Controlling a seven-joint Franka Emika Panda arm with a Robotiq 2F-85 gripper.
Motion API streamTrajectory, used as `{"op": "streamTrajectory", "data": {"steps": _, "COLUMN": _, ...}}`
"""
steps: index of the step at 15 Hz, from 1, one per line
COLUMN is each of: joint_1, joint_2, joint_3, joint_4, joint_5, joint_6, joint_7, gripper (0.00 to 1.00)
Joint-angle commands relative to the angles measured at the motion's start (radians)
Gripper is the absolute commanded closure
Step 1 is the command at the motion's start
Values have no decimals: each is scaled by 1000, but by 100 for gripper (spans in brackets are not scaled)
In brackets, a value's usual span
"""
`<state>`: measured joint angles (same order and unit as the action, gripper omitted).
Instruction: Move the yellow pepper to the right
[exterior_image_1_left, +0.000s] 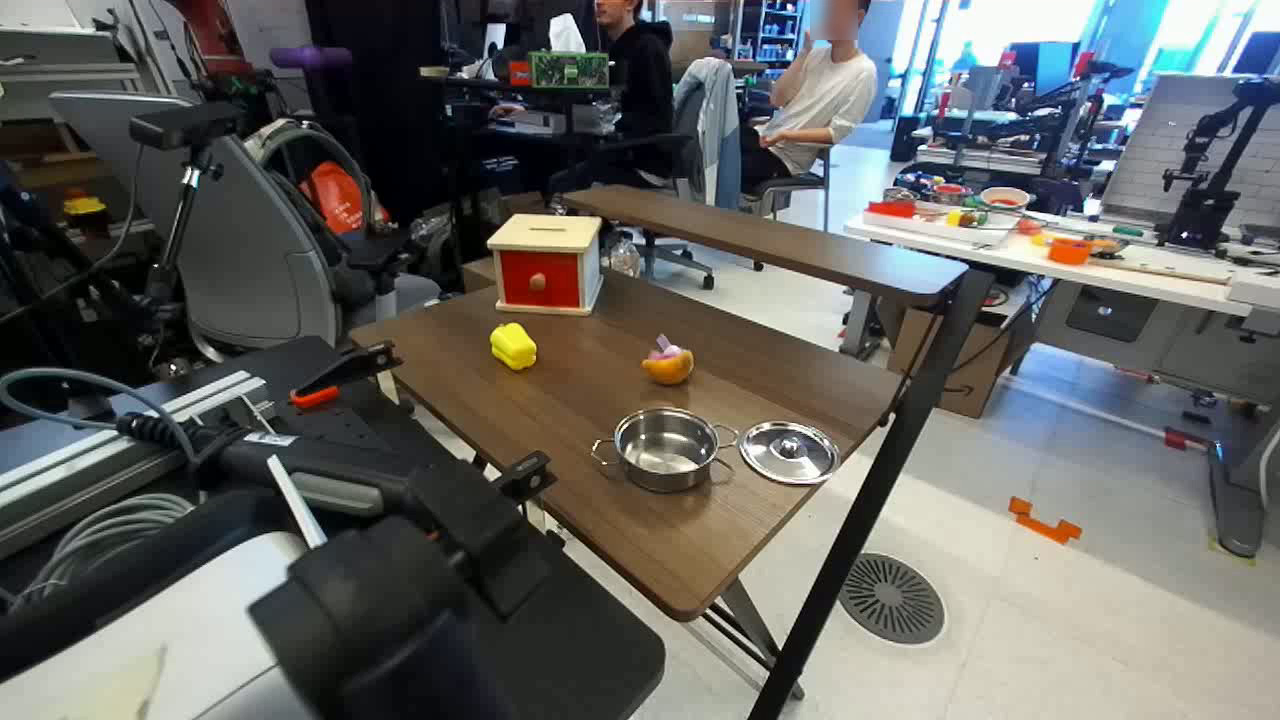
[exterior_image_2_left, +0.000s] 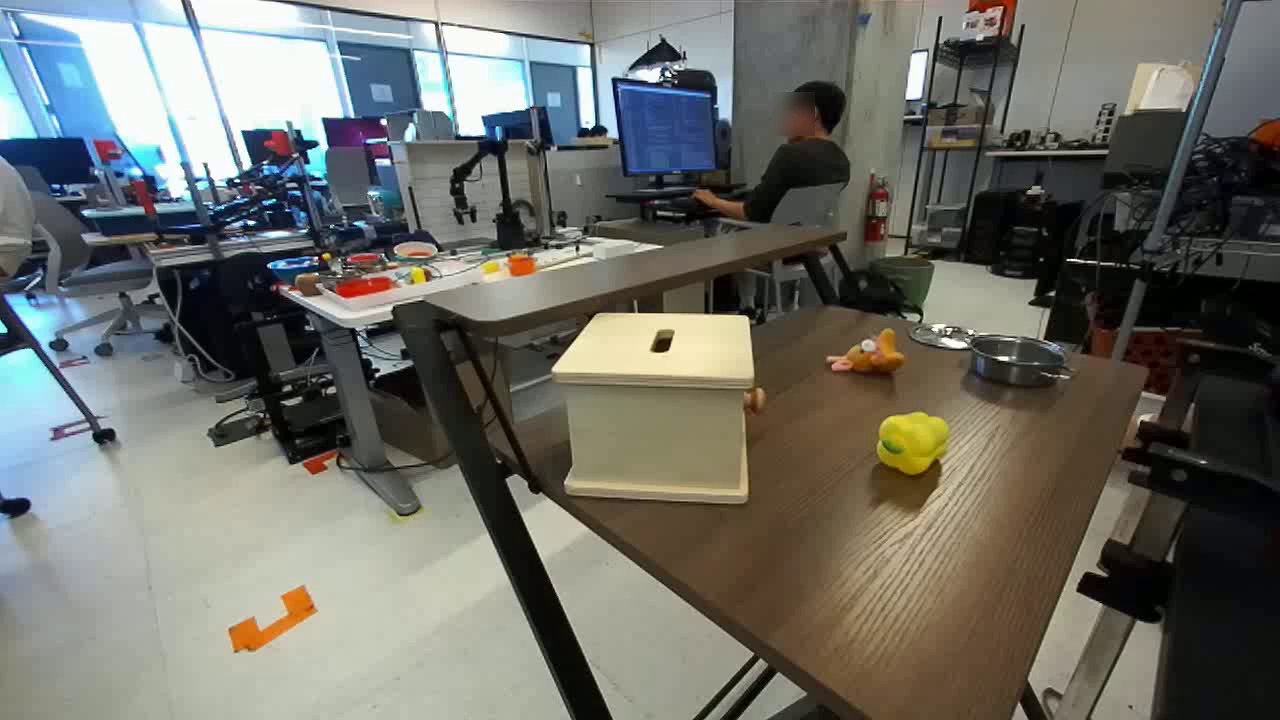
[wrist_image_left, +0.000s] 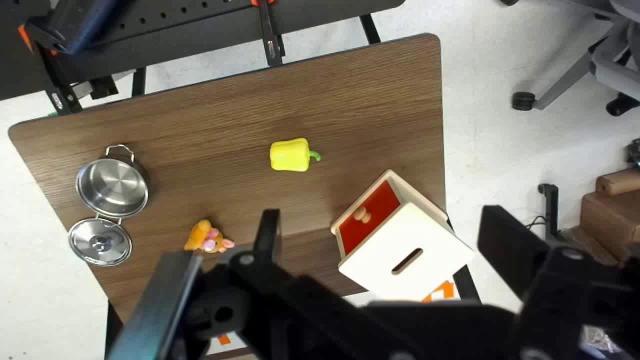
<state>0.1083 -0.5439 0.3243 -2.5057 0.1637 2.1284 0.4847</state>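
The yellow pepper lies on its side on the brown table near the middle in the wrist view, with its green stem pointing right. It also shows in both exterior views, at the left part of the table and in front of the wooden box's side. My gripper shows only in the wrist view. Its two black fingers are wide apart with nothing between them. It is high above the table, over the area of the wooden box, and away from the pepper.
A wooden box with a red drawer front stands near the pepper. A steel pot, its lid and an orange plush toy are on the table. A raised shelf runs along one long side.
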Motion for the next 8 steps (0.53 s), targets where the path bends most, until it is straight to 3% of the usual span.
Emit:
{"op": "streamTrajectory", "data": {"steps": 1, "joint_1": 12, "joint_2": 2, "joint_3": -11, "joint_4": 2, "joint_5": -8, "joint_6": -2, "joint_7": 6, "gripper": 0}}
{"op": "streamTrajectory", "data": {"steps": 7, "joint_1": 12, "joint_2": 2, "joint_3": -11, "joint_4": 2, "joint_5": -8, "joint_6": -2, "joint_7": 6, "gripper": 0}}
{"op": "streamTrajectory", "data": {"steps": 8, "joint_1": 13, "joint_2": 26, "joint_3": -5, "joint_4": -5, "joint_5": -5, "joint_6": 53, "joint_7": -1, "gripper": 0}}
